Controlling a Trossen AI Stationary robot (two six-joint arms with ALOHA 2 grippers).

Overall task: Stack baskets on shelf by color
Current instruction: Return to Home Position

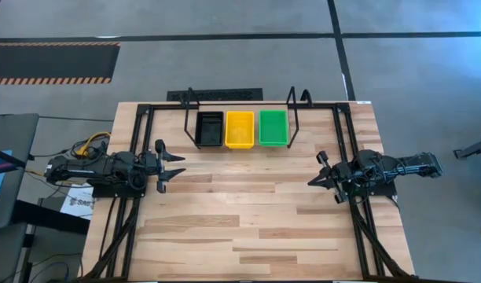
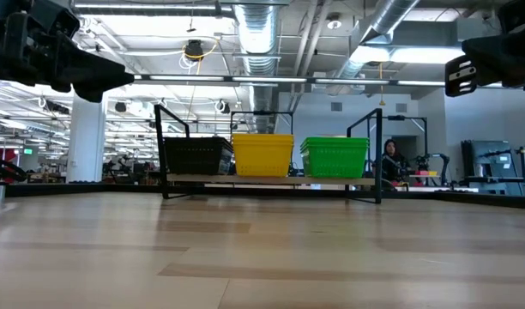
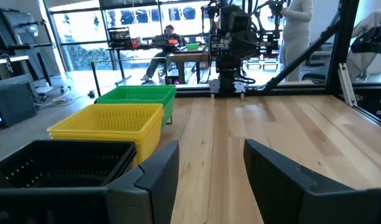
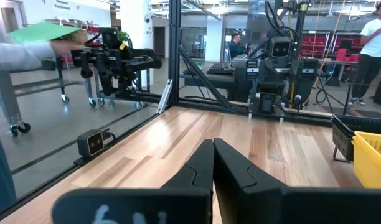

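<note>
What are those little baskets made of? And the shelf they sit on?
The baskets look like plastic: bright even colour, sides full of little holes. The shelf looks like a pale wooden board framed by thin black rods, probably metal.

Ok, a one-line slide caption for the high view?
Black baskets, yellow baskets and green baskets lined up on the shelf; left gripper open, right gripper shut, both empty.

Seated person beyond the wooden tabletop.
</note>
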